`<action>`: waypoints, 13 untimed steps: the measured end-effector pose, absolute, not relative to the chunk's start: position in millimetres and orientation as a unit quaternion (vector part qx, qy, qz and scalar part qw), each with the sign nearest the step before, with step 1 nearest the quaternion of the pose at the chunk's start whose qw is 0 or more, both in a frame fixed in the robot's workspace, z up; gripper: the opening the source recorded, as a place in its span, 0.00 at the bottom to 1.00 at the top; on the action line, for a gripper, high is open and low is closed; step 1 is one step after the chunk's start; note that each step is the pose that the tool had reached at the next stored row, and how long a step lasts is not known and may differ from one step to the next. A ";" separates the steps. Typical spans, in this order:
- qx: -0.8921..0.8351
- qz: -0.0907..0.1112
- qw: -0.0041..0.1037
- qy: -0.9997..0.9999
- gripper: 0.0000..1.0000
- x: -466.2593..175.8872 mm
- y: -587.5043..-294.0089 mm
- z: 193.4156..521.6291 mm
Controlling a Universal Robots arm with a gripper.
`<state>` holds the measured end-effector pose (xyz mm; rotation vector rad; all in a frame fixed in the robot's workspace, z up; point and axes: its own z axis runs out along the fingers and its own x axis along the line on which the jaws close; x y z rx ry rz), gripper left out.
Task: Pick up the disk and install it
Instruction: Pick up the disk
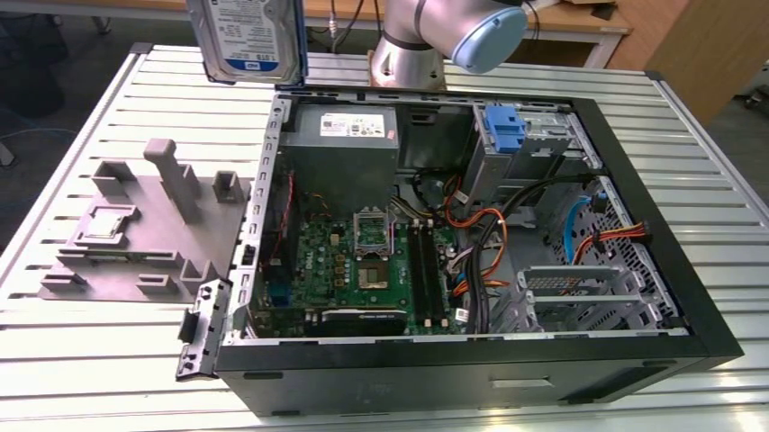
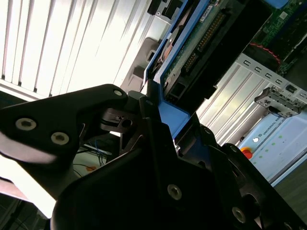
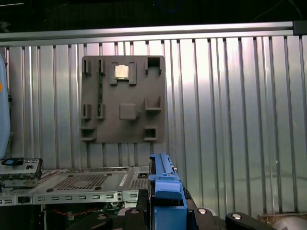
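- Carrying the disk [image 1: 247, 40] in the air at the top edge of the exterior view, label side toward that camera, just beside the arm [image 1: 420, 36] on the exterior view's left.
- Hanging over the far edge of the slatted desk [image 1: 108, 360], close to the far rim of the open computer case [image 1: 420, 369], touching nothing below.
- Clamped with the gripper [image 2: 146, 120] on the blue bracket [image 2: 165, 103] that frames the drive, black fingers pressed to either side of the plastic in the second wrist view.
- Probably dense and heavy for its size, and fully stiff. Little give to expect from the metal body, some flex likely in the plastic frame.
- Likely slippery on the smooth metal faces, so better held by the bracket than by the flat sides.
- Fragile on the underside, judging by the bare green circuit board [image 2: 204, 36] and connector pins in the second wrist view. Best kept clear of any grip or knock.
- Worth guarding against twist in so narrow a hold at one end, with most of the weight hanging beyond the fingers.
- Lying well apart on the exterior view's left of the case: the grey fixture tray [image 1: 132, 243].
- Inside the case near its far wall: a drive bay with a bare blue clip [image 1: 505, 126].
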<state>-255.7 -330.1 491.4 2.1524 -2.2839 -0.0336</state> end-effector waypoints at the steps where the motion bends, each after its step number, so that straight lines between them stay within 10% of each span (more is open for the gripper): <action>1: 0.686 -0.011 0.002 -0.728 0.36 -255.5 -330.0 491.4; 13: 0.686 -0.011 0.002 -0.728 0.36 -253.1 -330.0 491.4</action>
